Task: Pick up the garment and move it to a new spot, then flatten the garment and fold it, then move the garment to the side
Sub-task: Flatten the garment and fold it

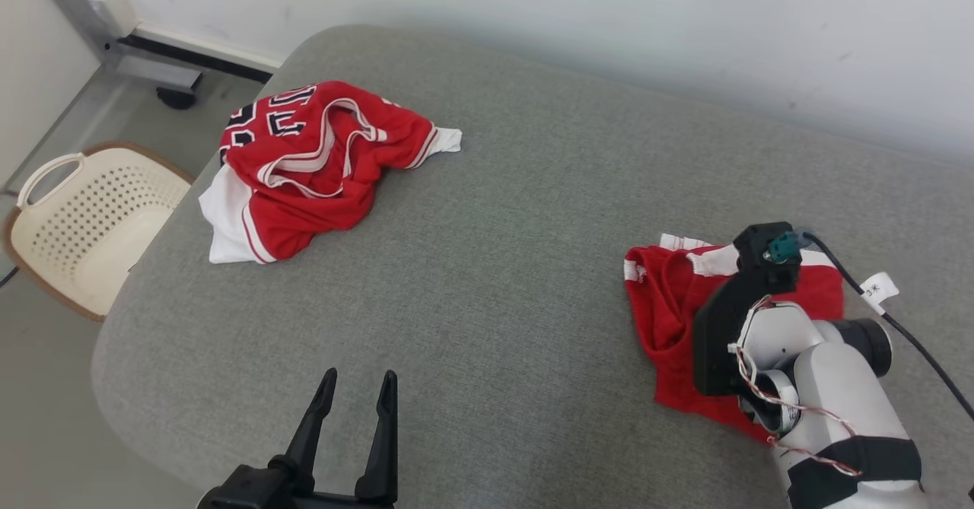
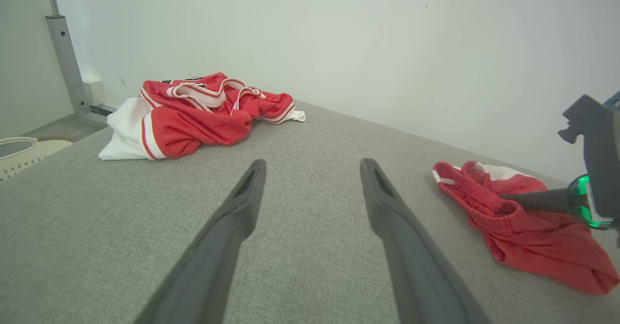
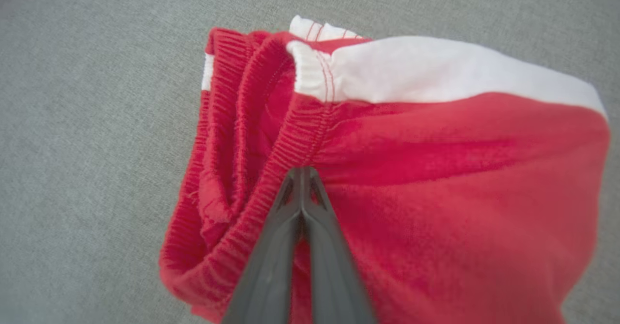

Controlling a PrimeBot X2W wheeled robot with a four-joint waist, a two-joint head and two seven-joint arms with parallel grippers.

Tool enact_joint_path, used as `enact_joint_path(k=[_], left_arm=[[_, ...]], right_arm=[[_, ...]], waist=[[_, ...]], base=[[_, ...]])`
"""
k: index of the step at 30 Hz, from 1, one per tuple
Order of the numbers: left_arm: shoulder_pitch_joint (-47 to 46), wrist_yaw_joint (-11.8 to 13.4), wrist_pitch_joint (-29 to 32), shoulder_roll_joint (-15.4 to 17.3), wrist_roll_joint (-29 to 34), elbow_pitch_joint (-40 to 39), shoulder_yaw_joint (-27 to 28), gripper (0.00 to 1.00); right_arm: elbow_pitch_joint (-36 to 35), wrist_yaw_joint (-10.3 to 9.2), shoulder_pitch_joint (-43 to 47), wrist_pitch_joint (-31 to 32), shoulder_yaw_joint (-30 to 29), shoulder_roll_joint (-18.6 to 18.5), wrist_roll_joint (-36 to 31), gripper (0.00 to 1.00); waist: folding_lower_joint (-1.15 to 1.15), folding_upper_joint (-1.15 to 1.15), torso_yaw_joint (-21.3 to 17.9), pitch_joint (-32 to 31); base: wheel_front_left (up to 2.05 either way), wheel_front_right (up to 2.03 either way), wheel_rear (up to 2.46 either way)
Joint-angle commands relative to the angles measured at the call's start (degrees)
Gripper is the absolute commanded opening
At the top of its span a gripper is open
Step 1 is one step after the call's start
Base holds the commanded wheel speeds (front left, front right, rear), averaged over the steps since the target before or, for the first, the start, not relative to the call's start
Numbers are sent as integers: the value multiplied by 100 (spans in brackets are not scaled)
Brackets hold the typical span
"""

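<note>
The red shorts [image 1: 662, 303] lie crumpled on the right side of the grey cushion [image 1: 494, 281], toward its near edge. Right gripper [image 3: 301, 171]: fingers fully closed, tips at the elastic waistband; whether cloth is pinched between them cannot be confirmed. Left gripper [image 1: 359, 378]: fingers spread wide, holding nothing, above the cushion's near edge. A red-and-white jersey [image 1: 304, 182] lies at the cushion's far left corner.

A wide grey fabric-covered surface [image 1: 494, 265] with rounded corners carries two garments, well apart. A crumpled red-and-white jersey [image 1: 312, 167] lies near its far left corner. Red shorts [image 1: 670, 303] with a white side stripe lie bunched towards its right side.
</note>
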Motion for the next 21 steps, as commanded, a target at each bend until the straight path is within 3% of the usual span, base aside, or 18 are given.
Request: enact_joint_path(k=[1,10,18,19,20,21], left_arm=[[-64,-13,-5,-39,-31,16,-25,100],[-119,-80,-19,-138,-66,151,-59,100],[-92,-84,-20,-165,3,161,19,100],[-80,-80,-20,-164,16,165,29,100],[-61,-74,-21,-157,30,168,45,100],[-38,-67,-21,-144,42,167,61,100]], right_arm=[[56,-12,-111,-39,-63,10,-61,0],[746,-12,-662,-603,-408,21,-46,0],[1090,-12,-944,-840,-135,22,442,0],[1079,-12,-931,-772,-57,25,484,21],[1038,-12,-903,-683,8,26,479,65],[970,-12,-865,-576,7,22,459,100]], waist=[[0,0,167,151],[0,0,484,357],[0,0,409,247],[0,0,382,204],[0,0,350,156],[0,0,314,108]], base=[[0,0,0],[0,0,0],[0,0,0],[0,0,0],[0,0,0],[0,0,0]])
